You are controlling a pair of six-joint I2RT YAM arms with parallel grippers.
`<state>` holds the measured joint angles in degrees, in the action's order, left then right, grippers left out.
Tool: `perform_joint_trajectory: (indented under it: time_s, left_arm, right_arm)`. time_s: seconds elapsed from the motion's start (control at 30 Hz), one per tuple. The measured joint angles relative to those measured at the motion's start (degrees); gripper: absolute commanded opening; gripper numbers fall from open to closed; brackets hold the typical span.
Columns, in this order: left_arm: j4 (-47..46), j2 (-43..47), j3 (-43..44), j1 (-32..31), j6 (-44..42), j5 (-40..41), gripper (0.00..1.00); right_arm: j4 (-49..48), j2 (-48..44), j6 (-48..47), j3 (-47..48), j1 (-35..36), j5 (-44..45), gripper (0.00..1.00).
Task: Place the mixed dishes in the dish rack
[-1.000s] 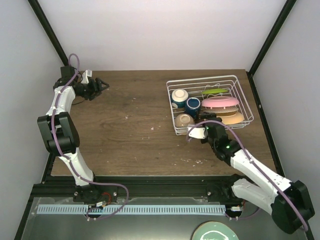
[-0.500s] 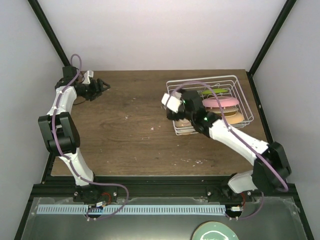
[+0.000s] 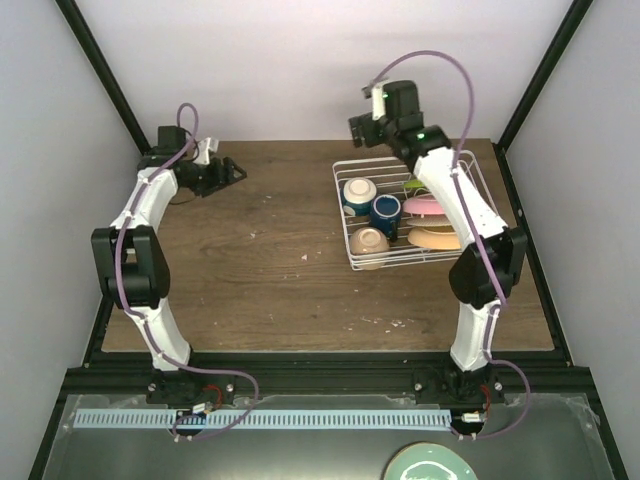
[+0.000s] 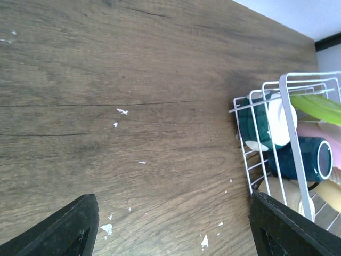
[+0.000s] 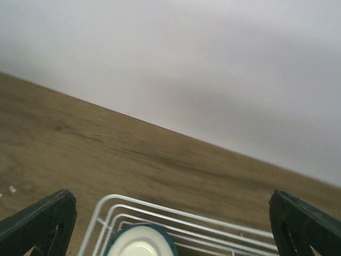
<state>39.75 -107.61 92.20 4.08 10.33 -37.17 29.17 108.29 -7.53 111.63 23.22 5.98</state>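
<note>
Table (image 3: 250, 270): brown wood, speckled with pale crumbs; both arms reach over its far half.
Dish rack (image 3: 343, 215): white wire, far right of the table. It holds every dish I can find except a green plate beyond the table's near edge, so the loading looks very nearly finished.
Right arm: raised high over the rack's far rim. The right gripper (image 3: 362, 128) has its jaws spread wide and carries nothing (its wrist view shows only wall, wood and the top of the rack).
Left arm: stretched to the far left corner. The left gripper (image 3: 236, 172) also has its jaws parted and holds nothing, well apart from the rack.
Plates: lime green (image 3: 425, 183), pink (image 3: 428, 205) and peach-tan (image 3: 435, 238) stand on the rack's right side; I cannot pick out a yellow one for certain.
Bowls: one at the rack's far left (image 3: 361, 190), one at its near left (image 3: 368, 240).
Mug (image 3: 386, 210): dark blue, between the bowls.
Next move: probably clearing the right arm off the rack and loading the green plate that remains outside.
</note>
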Motion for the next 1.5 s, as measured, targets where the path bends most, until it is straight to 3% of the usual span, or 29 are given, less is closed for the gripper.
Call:
perform_joint_trajectory:
  time_s: [0.17,0.43,0.67,1.07,1.5]
  left_arm:
    - [0.5,0.0,0.3,-2.7,-1.4,2.5,0.8]
    - [-1.1,1.4,0.0,-4.7,-1.5,3.7,0.8]
    - [-2.0,2.2,0.3,-9.5,-1.4,3.8,0.8]
    - [-1.0,1.2,2.0,-10.3,-2.4,4.1,0.81]
    - [0.4,0.5,2.0,-10.3,-3.6,4.1,0.81]
  right_arm:
    - [8.2,2.6,9.2,4.3,-9.2,-2.6,1.0]
    - [10.0,1.9,13.4,-2.2,-22.3,-0.2,1.0]
    - [12.0,0.0,14.7,-7.7,-32.3,7.4,1.0]
    - [16.3,-2.1,14.8,-11.4,-35.8,19.7,1.0]
    - [19.3,0.7,12.6,-15.2,-42.4,14.6,1.0]
